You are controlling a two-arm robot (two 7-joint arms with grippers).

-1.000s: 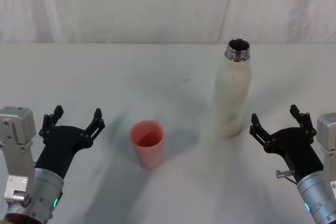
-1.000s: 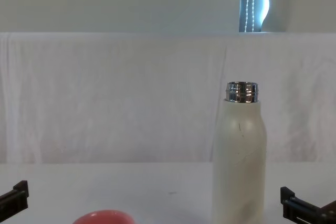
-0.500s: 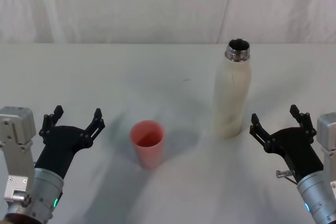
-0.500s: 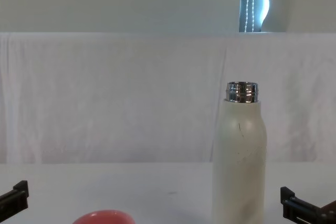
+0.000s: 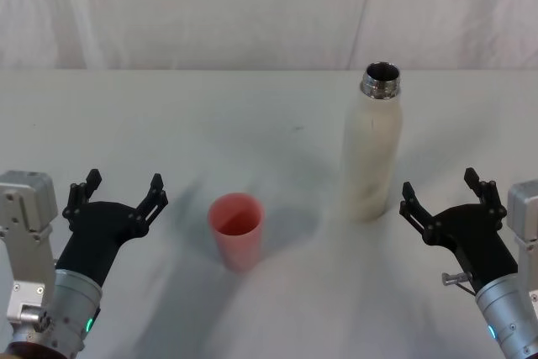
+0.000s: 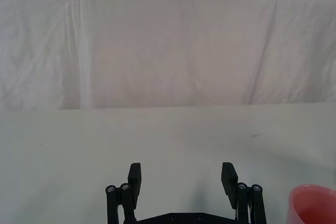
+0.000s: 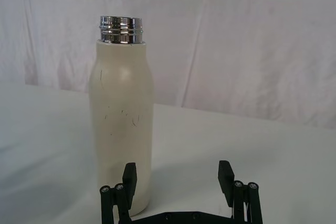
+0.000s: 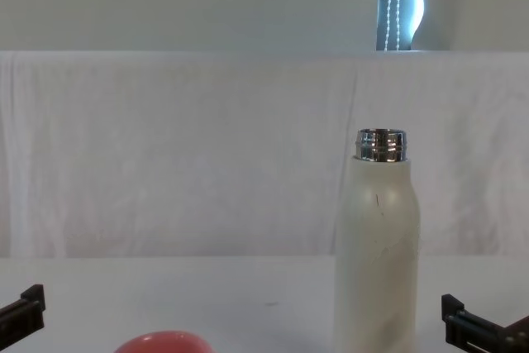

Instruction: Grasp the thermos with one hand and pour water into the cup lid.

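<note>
Cream-white and scuffed, the thermos point(image 5: 371, 147) stood upright on the table point(image 5: 168, 140), right of centre and toward the far side, its chrome neck uncapped and open at the top. The cup lid point(image 5: 236, 230), salmon-red, sat mouth up nearer the robot and to the left of the thermos, well apart from it.

Nothing had changed over the past second: both objects and both arms matched the earlier views, with no shift in position. That meant the task had not really begun; no grasp had been made and no water poured.

The right gripper point(image 5: 444, 192) hovered low over the table at the near right, its fingers spread wide and empty, just to the right of the thermos base and slightly nearer. In the right wrist view the thermos point(image 7: 121, 114) stood ahead of the right gripper point(image 7: 177, 175), offset toward one finger rather than centred between the two. The left gripper point(image 5: 119, 192) waited at the near left, equally spread and empty, to the left of the cup lid.

Judging from this layout, the right arm seemed the likelier one to take the thermos, needing first to line up so the body fell between its fingers.
</note>
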